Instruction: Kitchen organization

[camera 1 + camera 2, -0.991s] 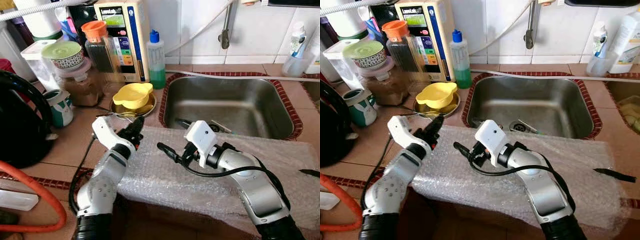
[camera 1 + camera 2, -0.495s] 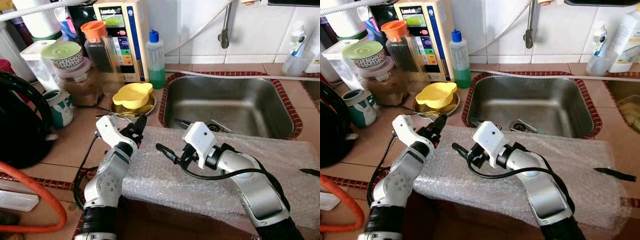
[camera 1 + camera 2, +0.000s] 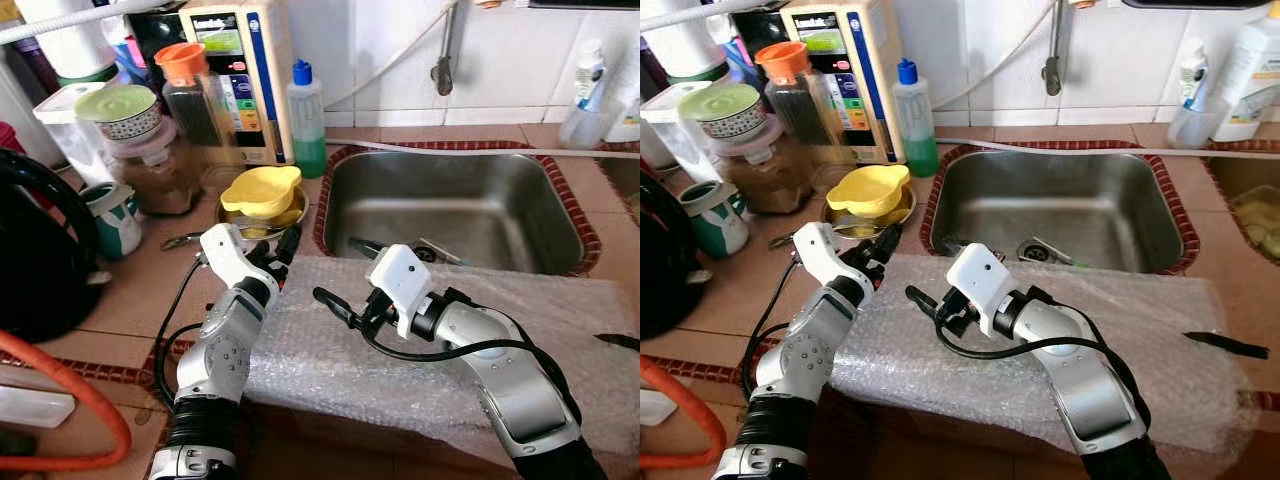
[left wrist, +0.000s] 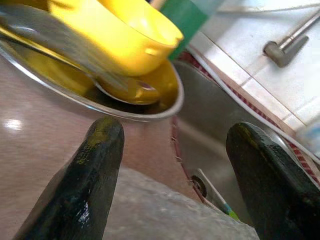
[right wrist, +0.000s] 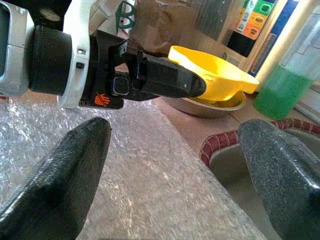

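Spoon [image 4: 65, 47]: blurred streak, handle cut off at upper left of the frame.
Metal dish [image 4: 150, 107]: partly hidden under the yellow bowl [image 4: 115, 30].
Black kettle [image 3: 40, 250]: cropped by left edge.
Panel labels on the white appliance [image 3: 240, 75]: too small to read.

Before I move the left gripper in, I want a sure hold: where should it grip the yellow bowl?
Probably the yellow bowl by its near rim, coming from the front: it sits in the metal dish facing the open left gripper.
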`<state>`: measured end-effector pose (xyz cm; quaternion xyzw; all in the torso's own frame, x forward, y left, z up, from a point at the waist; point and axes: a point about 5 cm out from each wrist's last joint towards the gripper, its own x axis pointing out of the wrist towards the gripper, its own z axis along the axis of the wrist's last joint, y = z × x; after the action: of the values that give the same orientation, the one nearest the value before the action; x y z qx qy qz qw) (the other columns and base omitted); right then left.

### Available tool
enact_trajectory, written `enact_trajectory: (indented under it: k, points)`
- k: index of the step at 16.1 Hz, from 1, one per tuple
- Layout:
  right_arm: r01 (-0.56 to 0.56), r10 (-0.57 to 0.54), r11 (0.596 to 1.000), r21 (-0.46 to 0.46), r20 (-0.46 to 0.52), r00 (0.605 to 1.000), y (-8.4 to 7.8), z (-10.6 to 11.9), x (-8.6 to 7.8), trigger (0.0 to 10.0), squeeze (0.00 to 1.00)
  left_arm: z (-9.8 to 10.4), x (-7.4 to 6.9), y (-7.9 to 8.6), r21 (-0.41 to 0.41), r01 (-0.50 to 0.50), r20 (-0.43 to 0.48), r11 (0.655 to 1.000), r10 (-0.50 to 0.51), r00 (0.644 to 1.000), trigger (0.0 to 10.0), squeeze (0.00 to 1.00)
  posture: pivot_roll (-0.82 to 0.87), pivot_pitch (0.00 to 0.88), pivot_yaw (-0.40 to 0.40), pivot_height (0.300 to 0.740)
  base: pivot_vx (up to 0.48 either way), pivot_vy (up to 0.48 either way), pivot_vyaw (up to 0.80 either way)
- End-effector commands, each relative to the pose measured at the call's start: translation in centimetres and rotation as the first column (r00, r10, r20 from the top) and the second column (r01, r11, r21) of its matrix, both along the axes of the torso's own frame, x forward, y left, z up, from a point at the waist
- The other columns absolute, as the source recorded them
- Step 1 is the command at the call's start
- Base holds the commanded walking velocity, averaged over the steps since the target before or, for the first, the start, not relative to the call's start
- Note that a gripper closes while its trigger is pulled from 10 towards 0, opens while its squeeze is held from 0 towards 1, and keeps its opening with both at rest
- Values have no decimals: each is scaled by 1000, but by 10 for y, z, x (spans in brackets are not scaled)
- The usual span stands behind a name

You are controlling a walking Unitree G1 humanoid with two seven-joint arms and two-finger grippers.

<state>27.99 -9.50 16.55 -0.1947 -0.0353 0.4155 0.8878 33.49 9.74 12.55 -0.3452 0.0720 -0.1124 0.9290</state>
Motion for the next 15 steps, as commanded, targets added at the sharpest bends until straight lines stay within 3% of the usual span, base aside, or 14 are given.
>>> enact_trajectory:
  k: [1,5,8,9,11,15]
  points:
    - [-17,17,1000,3,20,1000,4,5,-3,10000,0,-3,0,2,28,-4,-7,1000,5,1000,10000,0,-324,76,164,740,0,0,0]
    - [-14,14,1000,0,23,1000,2,6,-1,10000,0,-6,-1,11,53,-37,-9,998,37,999,10000,0,-321,72,162,740,0,0,0]
    - [-12,12,1000,0,25,1000,2,7,1,10000,0,-1,0,27,89,-106,28,990,104,994,10000,0,-317,69,161,740,0,0,0]
    - [-13,13,1000,0,24,1000,2,6,0,10000,0,12,2,43,32,-199,109,979,194,975,10000,0,-315,68,161,740,0,0,0]
    - [-15,15,1000,0,20,1000,3,4,0,10000,0,24,3,58,-21,-263,161,964,263,951,10000,0,-313,67,160,740,0,0,0]
    - [-17,17,1000,-2,23,1000,3,5,1,10000,0,17,5,72,0,-357,115,934,354,928,10000,0,-311,66,157,740,0,0,0]
